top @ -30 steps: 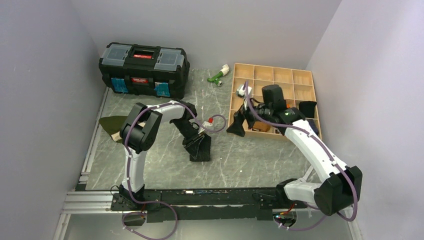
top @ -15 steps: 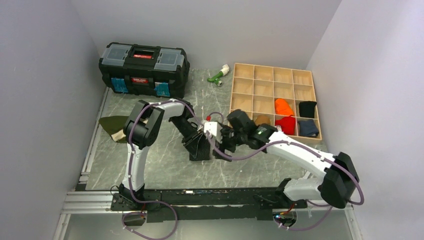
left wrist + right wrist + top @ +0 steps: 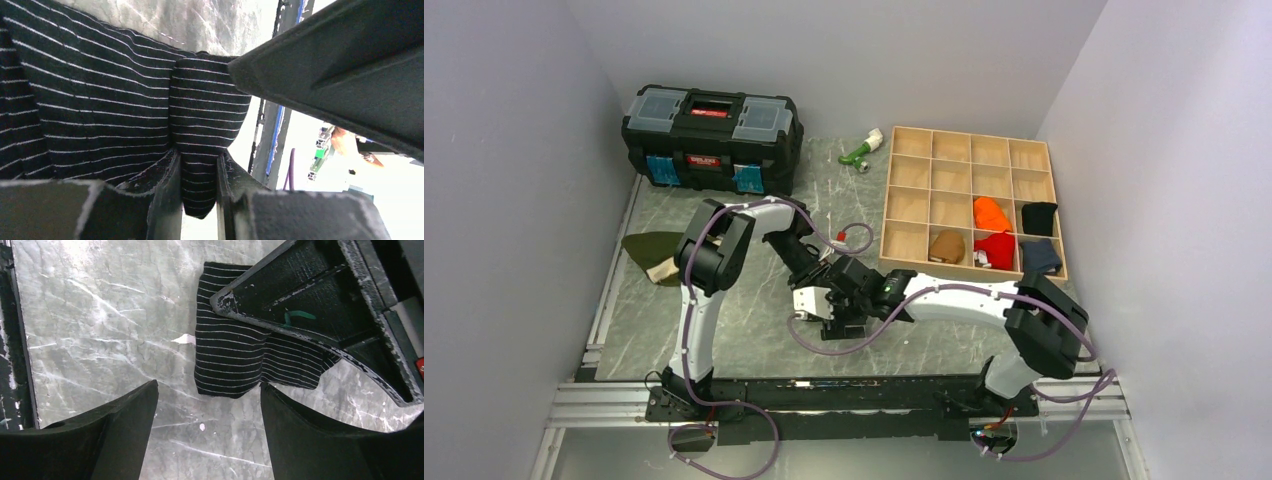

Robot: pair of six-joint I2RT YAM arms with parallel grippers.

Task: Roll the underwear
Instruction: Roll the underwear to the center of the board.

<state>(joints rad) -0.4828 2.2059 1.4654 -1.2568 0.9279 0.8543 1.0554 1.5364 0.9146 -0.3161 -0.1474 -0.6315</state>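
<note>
We're early: underwear (image 3: 235,360) sits mid-counter (image 3: 100,315), folded narrow, no roll visible. Left hand (image 3: 199,175) is clamped on a fabric fold. Right hand (image 3: 209,390) hovers above, fingers apart. Rolling not yet done.

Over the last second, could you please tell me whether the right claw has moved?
Yes. The right claw has swung left off the wooden tray, toward the near edge, and now hangs over the underwear.

High rear overview, both wrist views close, sharing the underwear (image 3: 235,360)
</note>
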